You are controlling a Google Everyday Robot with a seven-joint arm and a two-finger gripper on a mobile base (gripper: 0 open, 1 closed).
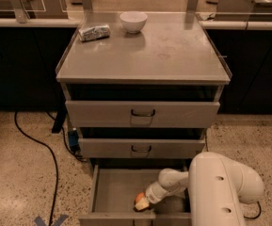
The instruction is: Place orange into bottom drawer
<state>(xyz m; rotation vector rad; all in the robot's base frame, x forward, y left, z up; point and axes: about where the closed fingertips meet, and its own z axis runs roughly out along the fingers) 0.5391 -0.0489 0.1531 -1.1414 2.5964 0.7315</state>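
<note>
- The orange sits low at the bottom centre of the frame, inside the open bottom drawer, close to its front edge
- The hand is right against the orange and partly covers it; whether it grips the fruit or is loose cannot be told
- The orange is likely firm, fairly light and smooth-skinned, so it could slip or roll on the flat grey floor
- Best hold: across its widest middle, with even, moderate pressure
- Once released it may roll, so a low, gentle set-down suits it
</note>
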